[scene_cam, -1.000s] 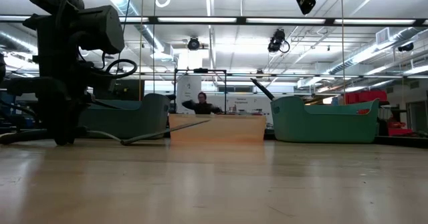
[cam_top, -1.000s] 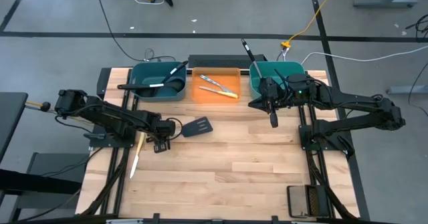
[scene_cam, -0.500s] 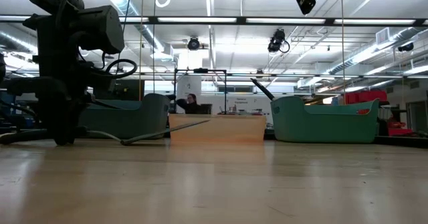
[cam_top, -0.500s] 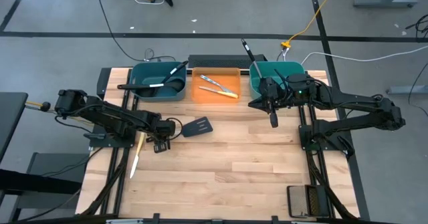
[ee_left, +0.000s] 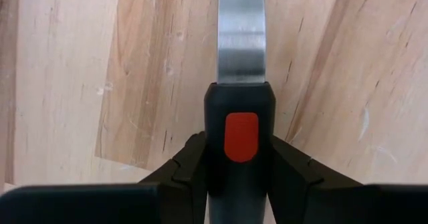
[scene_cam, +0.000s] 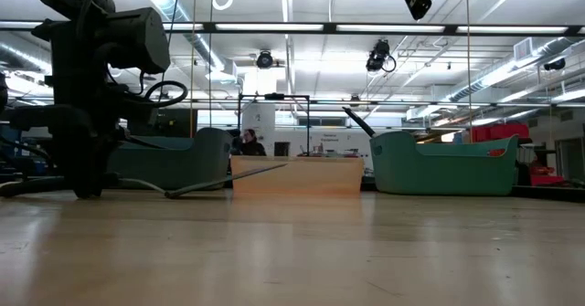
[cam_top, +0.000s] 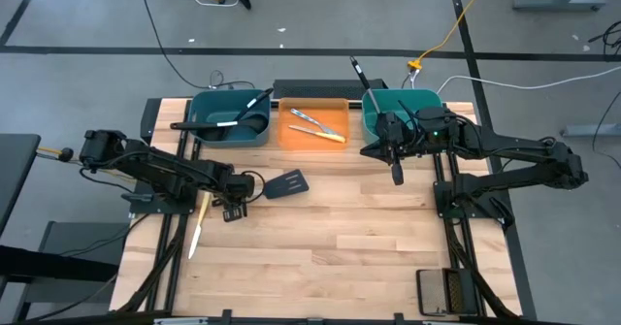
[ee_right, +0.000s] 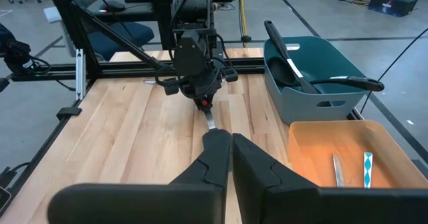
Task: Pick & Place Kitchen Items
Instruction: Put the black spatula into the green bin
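Looking straight down on the worktop (cam_top: pixel 320 257), you see the left end effector (cam_top: pixel 236 197) low at about nine o'clock from the middle, clamped on the handle of a black slotted spatula (cam_top: pixel 287 183) whose head lies flat just toward three o'clock of it. Your left wrist view confirms the grip: both fingers (ee_left: pixel 184 167) press the sides of the black handle with its red spot, and the steel shank runs on over the wood. A yellow-handled knife (cam_top: pixel 199 223) lies on the worktop just beside that end effector, at about seven o'clock from it, with its blade pointing toward the near edge.

Your right end effector (cam_top: pixel 397 174) hangs above the worktop at about one o'clock from the middle, with its fingers together and nothing between them; its wrist view shows the two fingers (ee_right: pixel 215 150) touching.

Along the twelve o'clock edge stand three bins. The left teal bin (cam_top: pixel 202 105) holds dark utensils, among them a ladle (cam_top: pixel 254 121). The orange bin (cam_top: pixel 335 104) in the middle holds a knife and a fork. The right teal bin (cam_top: pixel 424 99) has a dark handle (cam_top: pixel 360 73) sticking out over its rim. In the low view, a person (scene_cam: pixel 249 142) shows far behind the worktop.
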{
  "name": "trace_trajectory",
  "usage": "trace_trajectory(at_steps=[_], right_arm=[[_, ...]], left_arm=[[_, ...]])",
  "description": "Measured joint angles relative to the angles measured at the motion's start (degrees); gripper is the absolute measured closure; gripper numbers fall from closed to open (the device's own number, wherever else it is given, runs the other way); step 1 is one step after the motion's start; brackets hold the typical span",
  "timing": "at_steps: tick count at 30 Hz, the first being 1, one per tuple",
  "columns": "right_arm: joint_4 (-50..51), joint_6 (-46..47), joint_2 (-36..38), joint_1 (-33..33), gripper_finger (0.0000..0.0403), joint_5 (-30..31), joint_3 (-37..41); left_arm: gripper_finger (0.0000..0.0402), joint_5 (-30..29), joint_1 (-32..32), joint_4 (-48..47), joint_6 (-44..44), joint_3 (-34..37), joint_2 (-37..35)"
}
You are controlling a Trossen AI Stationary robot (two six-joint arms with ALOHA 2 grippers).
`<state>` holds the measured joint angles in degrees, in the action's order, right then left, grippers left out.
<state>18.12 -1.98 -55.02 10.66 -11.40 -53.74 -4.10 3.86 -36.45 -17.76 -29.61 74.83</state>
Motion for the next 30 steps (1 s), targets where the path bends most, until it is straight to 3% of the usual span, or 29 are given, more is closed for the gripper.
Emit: trace_trajectory(at_steps=[30], right_arm=[[-0.04,0.00,-0.02,0.01,0.0376,-0.02,-0.01]], left_arm=[[0.0283,1.16,0.04,-2.01,0.55,-2.45,0.07]])
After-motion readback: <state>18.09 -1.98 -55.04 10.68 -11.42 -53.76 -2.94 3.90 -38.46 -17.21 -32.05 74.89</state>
